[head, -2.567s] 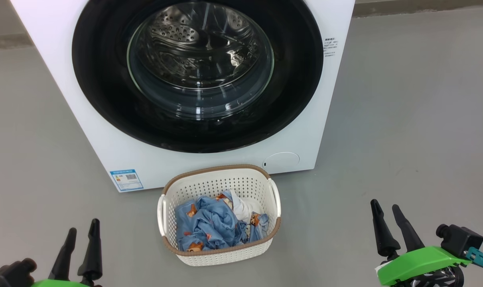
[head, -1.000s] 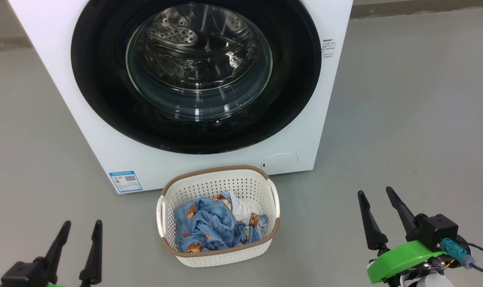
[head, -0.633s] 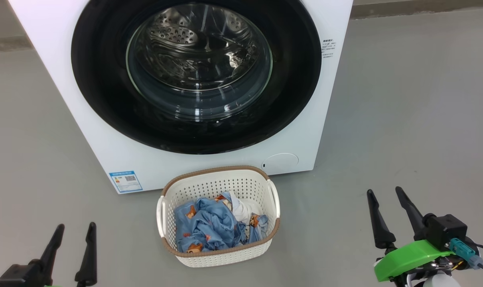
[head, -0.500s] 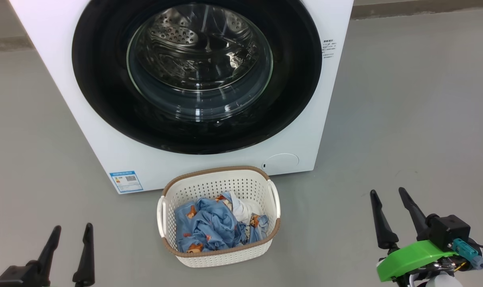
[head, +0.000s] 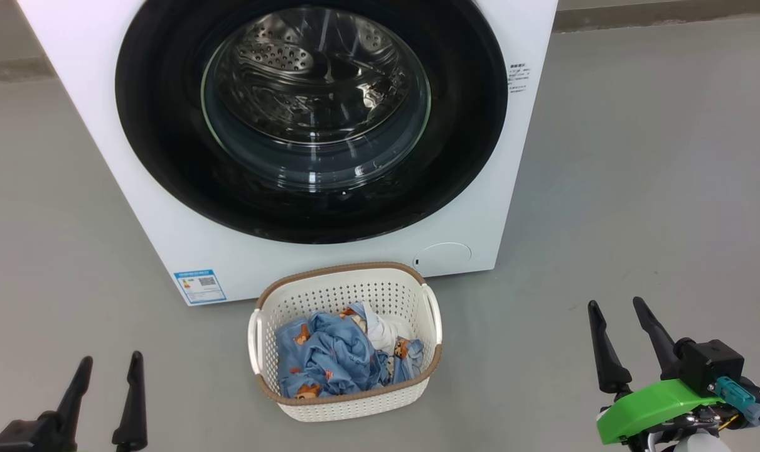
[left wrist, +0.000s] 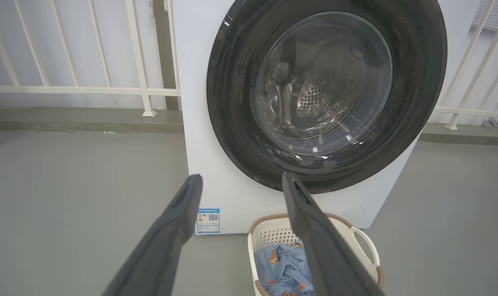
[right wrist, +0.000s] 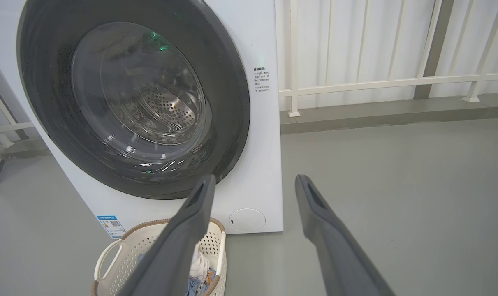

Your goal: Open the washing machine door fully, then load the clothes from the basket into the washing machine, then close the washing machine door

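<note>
Black washing machine door [head: 160,157]: closed
clothes [head: 329,358]: in basket [head: 348,269]
left gripper [head: 112,356]: spread, lower left
right gripper [head: 614,302]: spread, lower right

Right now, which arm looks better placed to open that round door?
Probably the right: the right gripper sits open and farther forward than the left gripper, nearer the washing machine door.

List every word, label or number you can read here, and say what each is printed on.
No text here is clear enough to quote.
Blue label sticker, low on the front of the washing machine: print too small to read.
Block of small dark characters, beside the washing machine door: too blurred to read.
</note>
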Controlling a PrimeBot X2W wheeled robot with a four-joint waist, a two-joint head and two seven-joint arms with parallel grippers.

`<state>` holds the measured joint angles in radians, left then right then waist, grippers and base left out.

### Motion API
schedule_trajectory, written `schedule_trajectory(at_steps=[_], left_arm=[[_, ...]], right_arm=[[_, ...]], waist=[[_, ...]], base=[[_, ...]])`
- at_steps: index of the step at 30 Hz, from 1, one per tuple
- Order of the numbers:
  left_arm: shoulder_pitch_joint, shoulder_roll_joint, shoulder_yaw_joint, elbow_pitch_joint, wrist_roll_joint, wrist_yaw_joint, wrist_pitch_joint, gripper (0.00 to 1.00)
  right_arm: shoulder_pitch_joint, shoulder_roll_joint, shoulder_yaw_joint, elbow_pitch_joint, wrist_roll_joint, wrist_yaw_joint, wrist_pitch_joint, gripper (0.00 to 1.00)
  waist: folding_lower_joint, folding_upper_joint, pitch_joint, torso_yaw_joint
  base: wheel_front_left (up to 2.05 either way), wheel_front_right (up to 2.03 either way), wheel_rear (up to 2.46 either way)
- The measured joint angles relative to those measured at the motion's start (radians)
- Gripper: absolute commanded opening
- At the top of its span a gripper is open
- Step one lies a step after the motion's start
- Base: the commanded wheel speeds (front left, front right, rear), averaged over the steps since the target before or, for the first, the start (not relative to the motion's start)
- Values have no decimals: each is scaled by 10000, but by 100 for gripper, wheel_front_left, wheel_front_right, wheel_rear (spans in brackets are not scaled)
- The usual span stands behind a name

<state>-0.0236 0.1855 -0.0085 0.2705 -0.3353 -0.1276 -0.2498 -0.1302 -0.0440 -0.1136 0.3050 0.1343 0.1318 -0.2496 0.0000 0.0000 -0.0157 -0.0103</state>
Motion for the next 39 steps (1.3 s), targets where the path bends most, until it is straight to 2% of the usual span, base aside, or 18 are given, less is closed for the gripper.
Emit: schedule_trajectory(at_steps=[21,39], left_arm=[[-2,25,48,151,345,0,0,100],[-6,-33,217,-46,339,0,-2,100]], right_arm=[[1,4,-105,-23,0,0,0,100],[6,13,-215,-107,4,0,-2,100]], waist=[[0,0,-35,77],[0,0,48,157]], base=[[7,7,-14],[103,103,-205]])
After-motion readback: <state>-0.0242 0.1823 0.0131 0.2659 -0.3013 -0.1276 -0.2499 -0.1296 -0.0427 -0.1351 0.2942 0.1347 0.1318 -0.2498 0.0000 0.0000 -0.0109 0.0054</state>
